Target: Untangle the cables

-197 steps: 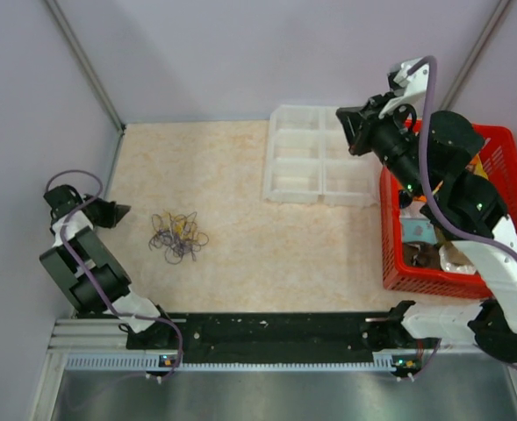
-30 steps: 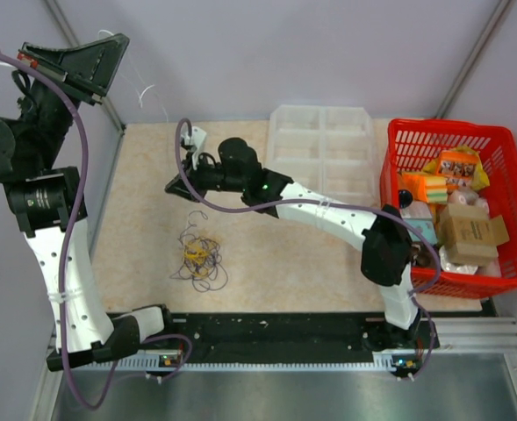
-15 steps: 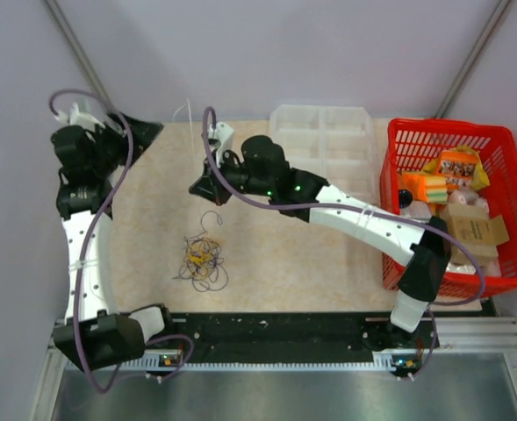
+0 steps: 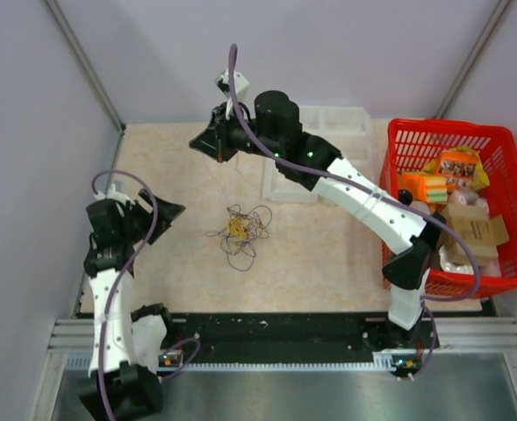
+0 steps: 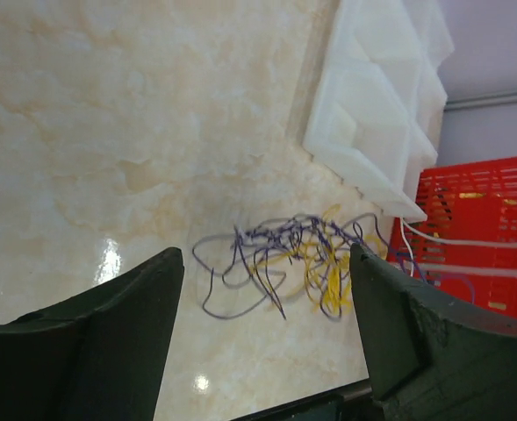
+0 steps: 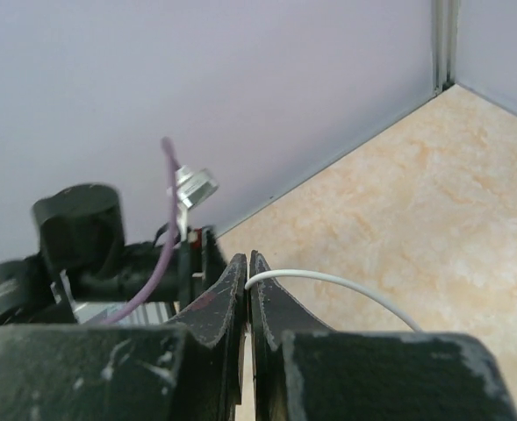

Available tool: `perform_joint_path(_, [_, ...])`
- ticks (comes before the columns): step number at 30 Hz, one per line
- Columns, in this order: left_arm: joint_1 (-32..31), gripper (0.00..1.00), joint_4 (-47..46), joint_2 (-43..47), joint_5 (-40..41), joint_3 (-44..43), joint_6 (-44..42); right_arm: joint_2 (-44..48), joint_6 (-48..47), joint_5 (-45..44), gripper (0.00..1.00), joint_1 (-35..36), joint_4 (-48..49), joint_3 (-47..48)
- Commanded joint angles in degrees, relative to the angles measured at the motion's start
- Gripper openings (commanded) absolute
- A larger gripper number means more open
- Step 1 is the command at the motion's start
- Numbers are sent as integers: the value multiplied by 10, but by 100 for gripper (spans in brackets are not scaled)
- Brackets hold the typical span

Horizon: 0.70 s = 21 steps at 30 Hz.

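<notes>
The cables [image 4: 239,233] lie as a small loopy tangle of dark purple and yellow wires on the beige tabletop, left of centre. In the left wrist view the tangle [image 5: 284,261] sits just beyond my open left gripper [image 5: 267,256], with nothing between its fingers. From above, the left gripper [image 4: 167,213] hovers low to the tangle's left. My right gripper [image 4: 207,146] is raised over the table's back edge. Its jaws [image 6: 247,263] are shut on a thin white cable [image 6: 328,281] that arcs off to the right.
A white compartment tray [image 4: 328,123] sits at the back, partly under the right arm. A red basket [image 4: 495,140] of packaged goods stands at the right edge. Walls close in at the left and back. A thin white wire [image 5: 469,241] crosses in front of the basket.
The left arm has dropped from high at the back left to low beside the tangle, and its gripper has opened. The right gripper has risen toward the back. The tangle has shifted right.
</notes>
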<state>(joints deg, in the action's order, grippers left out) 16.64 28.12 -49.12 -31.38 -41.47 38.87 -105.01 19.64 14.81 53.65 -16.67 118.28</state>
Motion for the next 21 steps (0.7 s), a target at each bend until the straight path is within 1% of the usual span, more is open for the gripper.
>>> perform_joint_path(1, [-2, 80, -32, 113, -41, 52, 6, -28, 29, 22, 0, -2, -4, 69])
perform_joint_path(4, [-3, 85, -74, 180, -82, 101, 36, -30, 47, 31, 0, -1, 10, 78])
perform_joint_path(6, [-2, 88, -93, 201, -106, 121, 49, -27, 51, 24, 0, -1, 11, 83])
perform_joint_path(8, [-2, 88, -91, 208, -120, 127, 52, -17, 52, 19, 0, -2, 12, 83])
perform_joint_path(9, [-3, 87, -94, 208, -129, 133, 59, -12, 53, 13, 0, -1, 15, 81])
perform_joint_path(10, [-2, 81, -107, 206, -145, 140, 69, -8, 55, 7, 0, -1, 15, 81])
perform_joint_path(11, [-3, 77, -123, 201, -158, 148, 77, -5, 57, -1, 0, -1, 16, 82])
perform_joint_path(13, [-7, 78, -128, 188, -171, 146, 77, -3, 57, -8, 0, -1, 16, 87])
perform_joint_path(16, [-36, 85, -101, 178, -148, 127, 61, -2, 64, -17, 0, -1, 17, 100])
perform_joint_path(18, [-61, 86, -82, 176, -114, 114, 53, -2, 69, -18, 0, -1, 20, 109])
perform_joint_path(20, [-78, 88, -83, 180, -92, 106, 54, 1, 73, -20, 0, -1, 25, 114])
perform_joint_path(21, [-85, 92, -86, 181, -84, 101, 59, 2, 76, -18, 0, 0, 27, 114])
